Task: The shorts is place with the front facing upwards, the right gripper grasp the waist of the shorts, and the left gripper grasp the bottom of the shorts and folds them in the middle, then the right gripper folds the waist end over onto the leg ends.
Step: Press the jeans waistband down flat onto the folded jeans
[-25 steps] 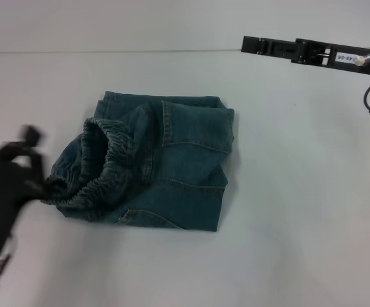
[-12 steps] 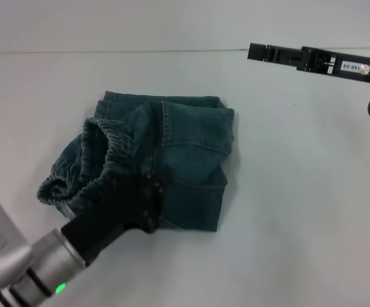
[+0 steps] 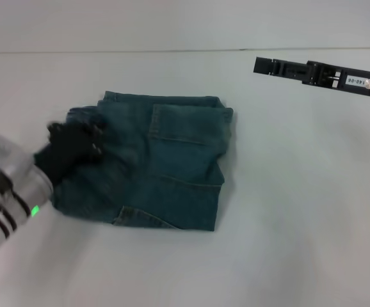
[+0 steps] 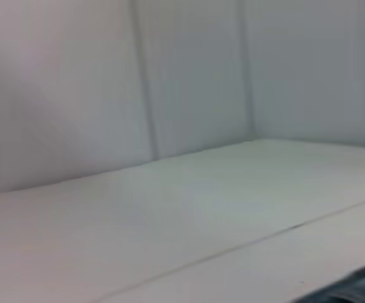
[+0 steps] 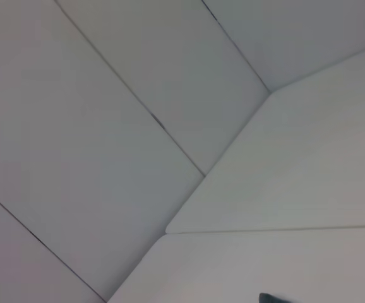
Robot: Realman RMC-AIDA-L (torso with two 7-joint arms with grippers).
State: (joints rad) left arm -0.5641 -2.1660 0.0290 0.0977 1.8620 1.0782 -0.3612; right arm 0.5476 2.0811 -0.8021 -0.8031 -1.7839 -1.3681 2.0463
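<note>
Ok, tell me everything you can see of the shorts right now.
The shorts are dark blue-green denim, folded into a compact, roughly square bundle lying flat on the white table. A patch pocket with visible stitching faces up near the far side, and seam lines cross the top layer. The left gripper rests on the bundle's left edge, hiding the fabric there. The right gripper is off at the far right, well clear of them.

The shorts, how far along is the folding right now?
Mostly done, it seems: the shorts lie as a compact folded block on the table, with no waistband showing on top. In hand: the left gripper sits at the block's left edge, apparently on the fabric. The right gripper is off to the far right, away from the denim. Left, probably: releasing and pulling back.
</note>
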